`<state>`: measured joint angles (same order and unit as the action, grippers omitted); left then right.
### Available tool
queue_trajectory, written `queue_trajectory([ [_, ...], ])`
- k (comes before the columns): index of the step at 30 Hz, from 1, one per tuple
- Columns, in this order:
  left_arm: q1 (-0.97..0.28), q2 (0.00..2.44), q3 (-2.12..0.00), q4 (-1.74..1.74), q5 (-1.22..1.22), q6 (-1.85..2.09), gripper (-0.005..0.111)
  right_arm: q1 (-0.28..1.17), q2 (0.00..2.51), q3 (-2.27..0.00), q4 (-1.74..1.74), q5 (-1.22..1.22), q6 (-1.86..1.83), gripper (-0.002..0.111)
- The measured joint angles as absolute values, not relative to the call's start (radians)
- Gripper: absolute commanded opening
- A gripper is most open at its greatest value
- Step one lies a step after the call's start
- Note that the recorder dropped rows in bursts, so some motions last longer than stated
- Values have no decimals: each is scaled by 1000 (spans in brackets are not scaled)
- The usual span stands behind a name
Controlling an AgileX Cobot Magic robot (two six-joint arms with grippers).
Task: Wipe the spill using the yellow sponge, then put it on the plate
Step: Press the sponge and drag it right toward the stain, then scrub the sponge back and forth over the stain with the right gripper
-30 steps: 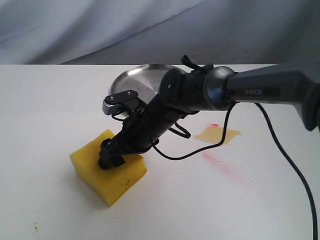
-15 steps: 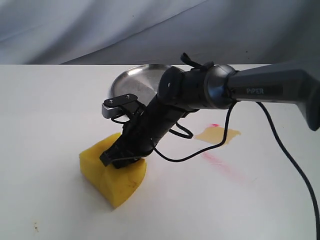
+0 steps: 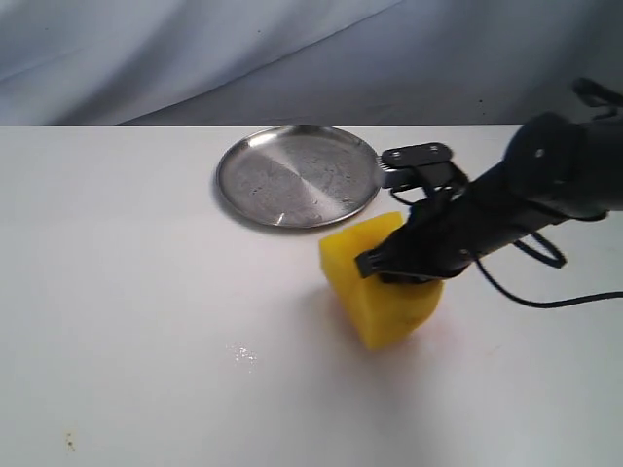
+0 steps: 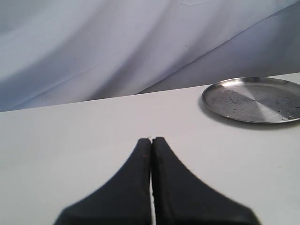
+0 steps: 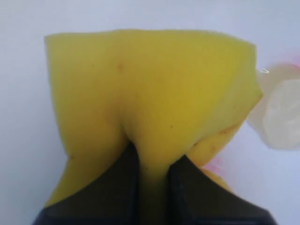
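The yellow sponge [image 3: 375, 292] hangs just above the white table, right of centre and just in front of the plate [image 3: 292, 175]. My right gripper [image 3: 399, 269] is shut on the sponge's top and squeezes the foam into a fold. In the right wrist view the pinched sponge [image 5: 150, 84] fills the picture between the gripper [image 5: 152, 154] jaws, and the pale spill [image 5: 281, 117] shows at its edge with a pink trace beside it. In the exterior view the spill is hidden. My left gripper [image 4: 151, 139] is shut on nothing, well above bare table, with the plate [image 4: 253, 99] ahead.
A small wet glint [image 3: 243, 355] lies on the table at front left of the sponge. A tiny dark speck [image 3: 68, 443] sits near the front left corner. A grey cloth backdrop [image 3: 292, 58] hangs behind the table's far edge.
My right gripper has carried the sponge off the left front of the table and rightward to the spill's place. The arm no longer covers the plate.
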<state>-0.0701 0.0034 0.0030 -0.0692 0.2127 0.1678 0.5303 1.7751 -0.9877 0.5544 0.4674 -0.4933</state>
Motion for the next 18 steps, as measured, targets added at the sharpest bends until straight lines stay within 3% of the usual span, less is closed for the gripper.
queue_trajectory([
  [11, -70, 3, 3, -69, 213, 168, 0, 304, 1765, -1000, 100, 515, -141, 0],
  [18, -70, 3, 3, -69, 213, 168, 0, 262, 1886, -1196, 72, 682, -105, 0],
])
